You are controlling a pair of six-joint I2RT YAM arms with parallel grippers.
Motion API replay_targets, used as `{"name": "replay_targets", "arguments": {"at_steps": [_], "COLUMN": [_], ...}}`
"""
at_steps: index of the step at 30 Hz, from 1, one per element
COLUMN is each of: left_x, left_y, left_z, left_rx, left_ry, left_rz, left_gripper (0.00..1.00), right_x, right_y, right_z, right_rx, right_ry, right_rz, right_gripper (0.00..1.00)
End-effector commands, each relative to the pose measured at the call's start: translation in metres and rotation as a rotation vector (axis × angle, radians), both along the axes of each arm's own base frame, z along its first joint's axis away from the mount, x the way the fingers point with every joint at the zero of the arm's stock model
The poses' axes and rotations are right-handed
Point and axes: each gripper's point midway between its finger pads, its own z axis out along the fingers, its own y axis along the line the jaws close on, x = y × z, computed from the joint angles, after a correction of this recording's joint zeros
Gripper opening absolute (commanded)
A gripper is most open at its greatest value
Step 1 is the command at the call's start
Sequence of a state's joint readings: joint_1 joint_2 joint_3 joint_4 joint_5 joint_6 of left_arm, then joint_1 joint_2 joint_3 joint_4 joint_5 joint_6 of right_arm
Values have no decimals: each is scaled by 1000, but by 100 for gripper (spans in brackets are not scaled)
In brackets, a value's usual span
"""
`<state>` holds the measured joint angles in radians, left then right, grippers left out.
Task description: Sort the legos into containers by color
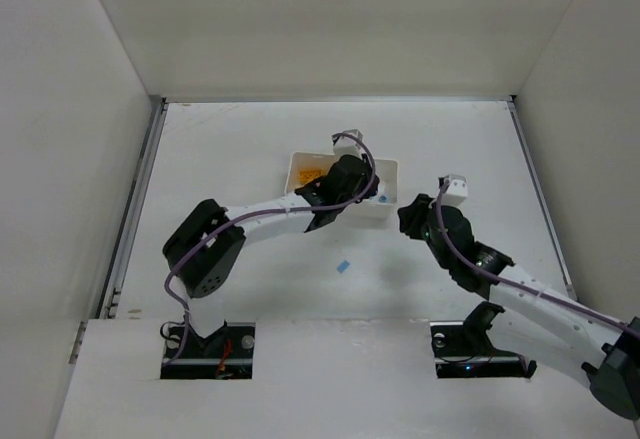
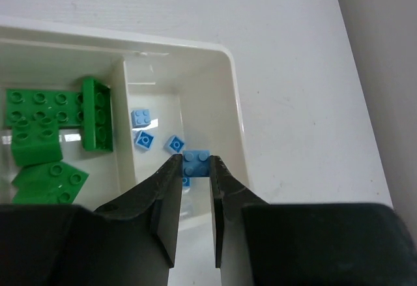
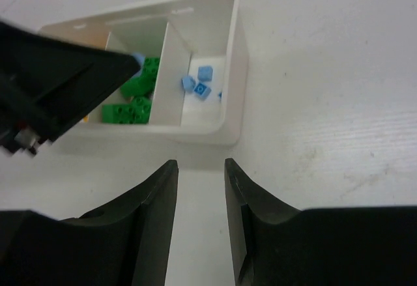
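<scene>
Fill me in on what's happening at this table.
The left gripper pinches a light blue brick over the end compartment of the white tray, where other blue bricks already lie. The middle compartment holds green bricks. The right gripper hangs open and empty over the table beside the tray. One blue piece lies loose on the table.

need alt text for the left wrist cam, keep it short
The left tool pinches a small light blue brick over the end compartment of a white tray, where several loose light blue bricks lie. The next compartment holds green bricks; bare white table lies beyond the tray.
</scene>
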<state>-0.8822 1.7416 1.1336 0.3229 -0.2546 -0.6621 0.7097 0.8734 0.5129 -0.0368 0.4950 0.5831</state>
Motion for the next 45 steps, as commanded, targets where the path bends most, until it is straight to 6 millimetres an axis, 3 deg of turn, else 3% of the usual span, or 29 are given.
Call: {"name": "replay_targets", "arguments": {"at_steps": [1,7,12,15,18,21,25,28,41,45], "left_x": [14,24,20,9,-6,-23,-39,-46,-47,-46], "left_y": [-22,-24,-1,31,71,106,144,158,180,185], "left_z": [24,27,46,53,46,34,26,20,6,7], "left_rx": [-34,-17,-20,-3,16,28,25,16,-24,-36], "left_ry": [-49,-51,-81,-109,-110,-99,-96,-83,-44,-42], "left_rz": [-26,-15,11,59,112,156,213,230,246,252], "left_gripper": [21,49,51,49,48,48,45,44,43,42], "right_x": [-20,-41,-57,-75,-92,-108,-113,-109,-85,-87], "right_y": [1,18,63,97,125,146,158,168,169,170], "right_z": [-4,-10,-25,-38,-55,-75,-95,-101,-121,-115], "right_rx": [58,77,40,-8,-44,-56,-32,-33,-147,-194], "right_ry": [19,38,104,157,218,277,331,343,349,332], "right_rz": [6,97,233,329,391,429,413,400,238,230], "right_gripper": [40,41,38,32,32,46,53,53,49,49]}}
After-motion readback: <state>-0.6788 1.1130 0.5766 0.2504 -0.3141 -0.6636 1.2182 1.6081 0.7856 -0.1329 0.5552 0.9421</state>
